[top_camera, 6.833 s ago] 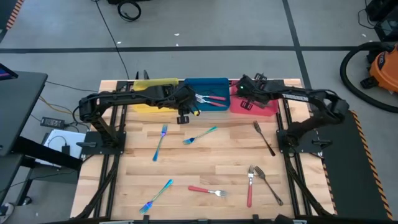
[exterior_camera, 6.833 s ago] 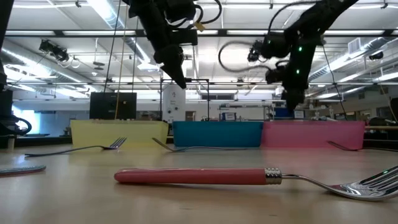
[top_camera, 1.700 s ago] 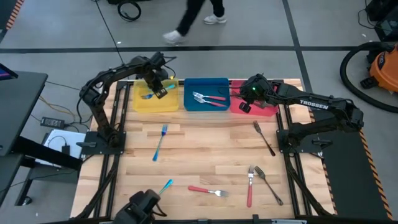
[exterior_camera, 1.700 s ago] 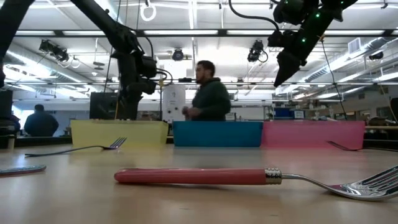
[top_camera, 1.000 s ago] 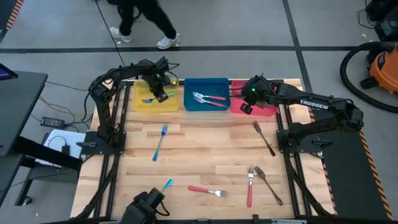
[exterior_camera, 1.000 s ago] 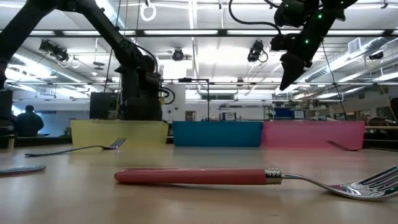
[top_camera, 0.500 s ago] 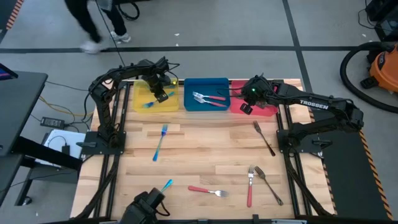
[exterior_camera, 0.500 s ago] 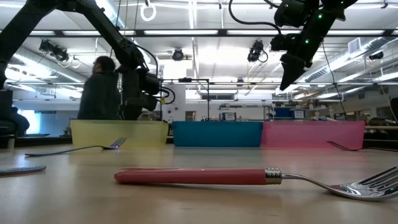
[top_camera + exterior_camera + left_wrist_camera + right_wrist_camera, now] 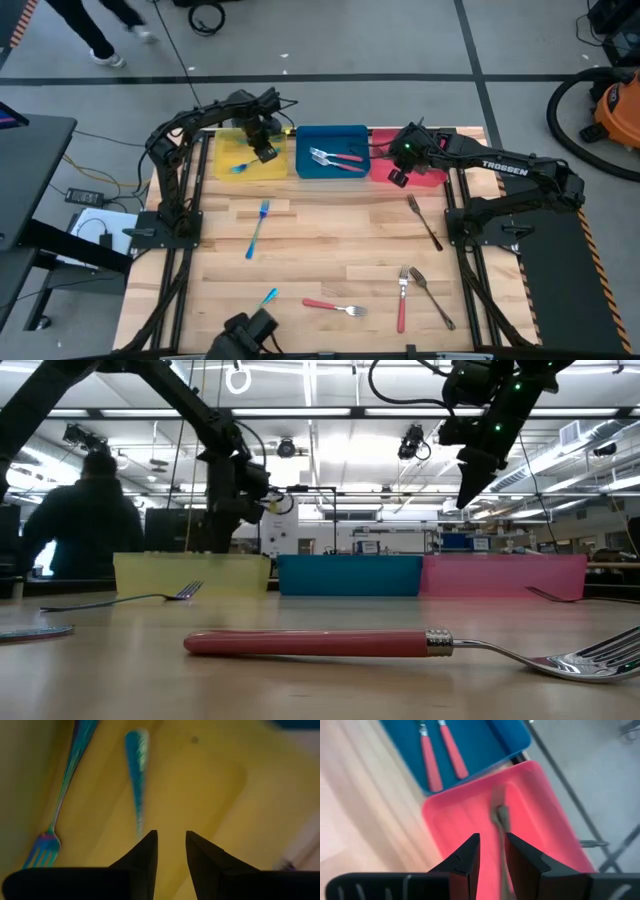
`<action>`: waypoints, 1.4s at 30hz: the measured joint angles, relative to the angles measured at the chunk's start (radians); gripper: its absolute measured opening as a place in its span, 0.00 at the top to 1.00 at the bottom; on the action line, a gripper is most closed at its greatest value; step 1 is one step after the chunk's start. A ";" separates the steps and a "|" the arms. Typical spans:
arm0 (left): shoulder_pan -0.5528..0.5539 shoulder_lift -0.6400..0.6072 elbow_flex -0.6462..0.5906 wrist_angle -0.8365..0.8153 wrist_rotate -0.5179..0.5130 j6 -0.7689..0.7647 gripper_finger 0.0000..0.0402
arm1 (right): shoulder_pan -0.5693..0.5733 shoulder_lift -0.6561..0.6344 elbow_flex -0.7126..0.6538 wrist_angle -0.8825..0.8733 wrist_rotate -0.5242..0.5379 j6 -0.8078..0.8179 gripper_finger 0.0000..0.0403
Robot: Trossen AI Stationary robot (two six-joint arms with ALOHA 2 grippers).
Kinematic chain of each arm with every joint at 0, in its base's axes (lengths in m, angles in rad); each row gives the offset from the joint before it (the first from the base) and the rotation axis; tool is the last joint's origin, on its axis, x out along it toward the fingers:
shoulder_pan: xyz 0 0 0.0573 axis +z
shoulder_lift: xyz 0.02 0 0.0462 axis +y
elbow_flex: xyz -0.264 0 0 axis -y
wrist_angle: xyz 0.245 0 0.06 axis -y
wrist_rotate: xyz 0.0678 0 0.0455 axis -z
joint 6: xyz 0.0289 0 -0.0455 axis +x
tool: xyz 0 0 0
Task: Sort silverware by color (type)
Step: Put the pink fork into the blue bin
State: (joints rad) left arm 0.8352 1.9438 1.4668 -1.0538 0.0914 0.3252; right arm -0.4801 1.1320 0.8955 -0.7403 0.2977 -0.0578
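My left gripper (image 9: 266, 152) hangs open over the yellow tray (image 9: 228, 140), pointing down, with nothing between its fingers (image 9: 171, 836). Two iridescent teal utensils (image 9: 57, 805) (image 9: 136, 765) lie flat on that tray's floor. My right gripper (image 9: 397, 177) stands open above the red tray (image 9: 425, 178), where a dark utensil (image 9: 502, 815) lies. Two red-handled forks (image 9: 335, 158) rest in the blue tray (image 9: 330, 133). On the table lie a teal fork (image 9: 258, 228), two red-handled forks (image 9: 333, 308) (image 9: 402, 300) and two dark forks (image 9: 424, 222) (image 9: 432, 298).
A dark device (image 9: 248, 335) sits at the table's near edge and partly covers another teal utensil (image 9: 268, 297). The three trays stand side by side along the far edge. A person (image 9: 85, 520) stands in the room beyond the table.
My left gripper has come down over the yellow tray and gone toward the table's left edge. The teal fork that was under it now lies in the tray, apart from the fingers.
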 joint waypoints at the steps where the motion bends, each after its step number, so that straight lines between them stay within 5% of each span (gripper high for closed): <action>1: -0.013 0.000 0.018 -0.012 0.000 0.000 0.75 | 0.000 0.000 0.000 -0.001 -0.019 0.009 0.76; 7: -0.131 -0.010 0.064 -0.065 0.008 -0.048 0.75 | 0.009 0.000 0.000 -0.024 -0.086 0.040 0.76; 14: -0.331 -0.019 0.064 -0.091 0.175 -0.057 0.75 | 0.017 0.000 0.000 -0.035 -0.085 0.031 0.76; 19: -0.483 -0.022 0.063 -0.081 0.184 -0.103 0.75 | 0.017 0.000 0.000 -0.035 -0.084 0.029 0.76; 42: -0.961 -0.012 0.062 0.380 0.169 -0.288 0.75 | 0.013 0.000 0.000 -0.032 -0.073 0.013 0.76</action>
State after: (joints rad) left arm -0.1260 1.9316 1.5291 -0.6743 0.2601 0.0374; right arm -0.4675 1.1320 0.8957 -0.7727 0.2249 -0.0448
